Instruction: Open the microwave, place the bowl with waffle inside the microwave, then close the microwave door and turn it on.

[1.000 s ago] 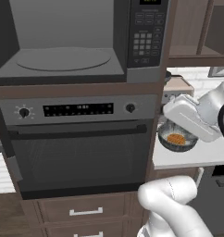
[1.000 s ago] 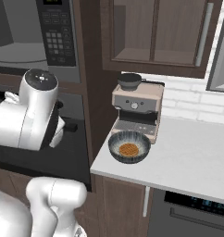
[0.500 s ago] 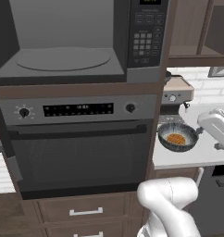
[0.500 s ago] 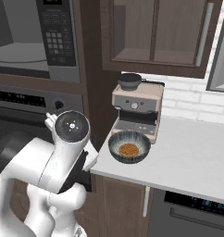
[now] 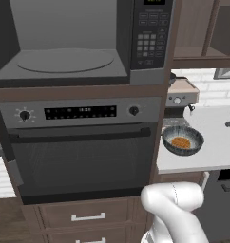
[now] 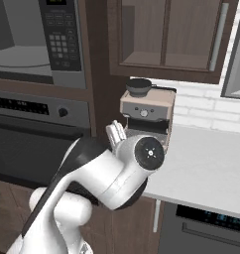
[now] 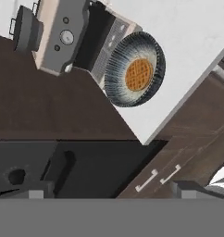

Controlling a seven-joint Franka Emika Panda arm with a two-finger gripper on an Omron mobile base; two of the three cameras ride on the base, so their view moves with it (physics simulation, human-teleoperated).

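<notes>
No writing was legible on the microwave [image 5: 83, 42] keypad. The hand view showed the waffle's [image 7: 139, 74] grid inside the bowl [image 7: 134, 69]; the gripper [image 7: 109, 192] fingertips stood wide apart, holding nothing.

Kitchen: built-in oven [image 5: 83, 152], microwave [image 5: 88, 42], wooden cabinets [image 6: 166, 37]

Dark wood cabinets [image 6: 166, 37], white counter [image 6: 211, 163], white brick backsplash [image 6: 206, 106].

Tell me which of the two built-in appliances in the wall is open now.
The microwave, the upper one with the keypad at its right: its grey interior and round turntable are exposed. The oven below it, with knobs and a bar handle, is shut.
</notes>
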